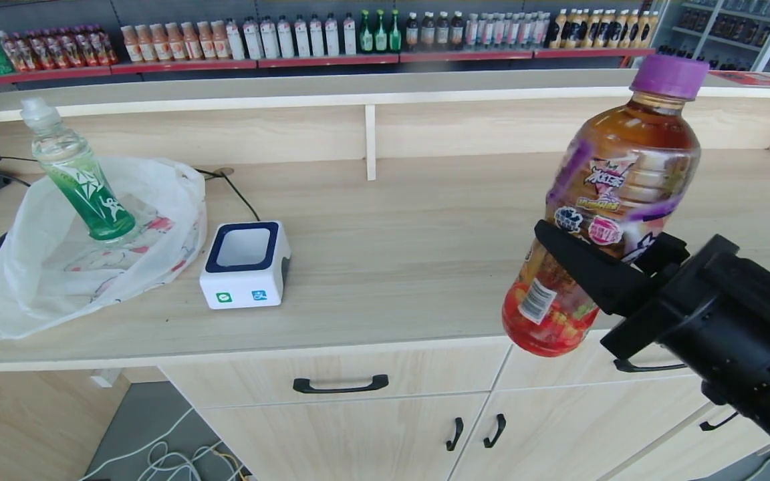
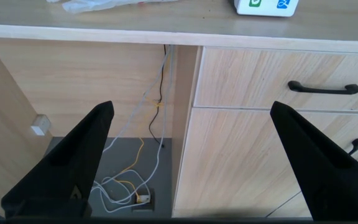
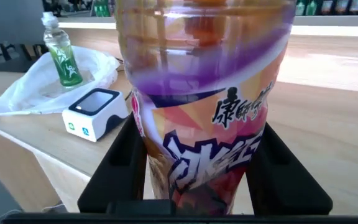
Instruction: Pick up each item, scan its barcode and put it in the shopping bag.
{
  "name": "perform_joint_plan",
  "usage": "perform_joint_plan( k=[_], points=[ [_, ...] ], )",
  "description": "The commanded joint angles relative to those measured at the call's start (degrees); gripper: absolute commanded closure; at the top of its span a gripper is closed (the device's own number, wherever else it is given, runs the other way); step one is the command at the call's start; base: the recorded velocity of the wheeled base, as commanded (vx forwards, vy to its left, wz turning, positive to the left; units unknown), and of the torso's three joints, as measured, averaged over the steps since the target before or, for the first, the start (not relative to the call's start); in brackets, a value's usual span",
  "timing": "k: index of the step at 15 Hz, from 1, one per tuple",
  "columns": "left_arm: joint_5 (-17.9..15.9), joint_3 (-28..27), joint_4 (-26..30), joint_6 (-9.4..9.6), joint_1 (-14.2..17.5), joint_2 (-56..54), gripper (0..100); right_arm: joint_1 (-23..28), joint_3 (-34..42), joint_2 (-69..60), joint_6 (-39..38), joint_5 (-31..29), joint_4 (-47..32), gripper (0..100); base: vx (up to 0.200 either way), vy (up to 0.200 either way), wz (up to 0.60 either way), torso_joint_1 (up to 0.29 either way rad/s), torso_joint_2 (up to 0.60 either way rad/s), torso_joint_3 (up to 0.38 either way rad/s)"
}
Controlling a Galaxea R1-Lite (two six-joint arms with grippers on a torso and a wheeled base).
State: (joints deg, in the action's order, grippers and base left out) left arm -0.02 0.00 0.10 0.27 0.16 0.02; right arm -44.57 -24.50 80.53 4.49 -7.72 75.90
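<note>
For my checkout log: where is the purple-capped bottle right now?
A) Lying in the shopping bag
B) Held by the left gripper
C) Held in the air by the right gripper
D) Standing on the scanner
C: the right gripper has its fingers clamped around the purple-capped bottle, holding it in the air, well away from the scanner and the shopping bag.

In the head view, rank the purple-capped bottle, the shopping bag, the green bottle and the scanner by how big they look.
1. The purple-capped bottle and the shopping bag: about alike. The bottle is nearest the camera, which inflates it.
2. The green bottle and the scanner: smaller, and too alike to rank.
</note>
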Motion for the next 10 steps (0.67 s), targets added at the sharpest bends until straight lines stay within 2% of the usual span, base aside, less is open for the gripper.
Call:
perform_joint_plan(
  k=[1, 7, 10],
  points=[
    [0.0, 0.0, 0.0, 0.0, 0.0, 0.0, 0, -0.2, 1.2, -0.7, -3.2, 4.6, 0.0, 100, 0.0, 0.0, 0.0, 0.0, 0.0, 0.0],
    [0.0, 0.0, 0.0, 0.0, 0.0, 0.0, 0, -0.1, -1.6, -2.6, -16.7, 18.0, 0.0, 100, 0.0, 0.0, 0.0, 0.0, 0.0, 0.0],
    [-0.1, 0.0, 0.0, 0.0, 0.0, 0.0, 0, -0.1, -3.8, -2.5, -23.0, 20.0, -0.1, 100, 0.0, 0.0, 0.0, 0.0, 0.0, 0.0]
  ],
)
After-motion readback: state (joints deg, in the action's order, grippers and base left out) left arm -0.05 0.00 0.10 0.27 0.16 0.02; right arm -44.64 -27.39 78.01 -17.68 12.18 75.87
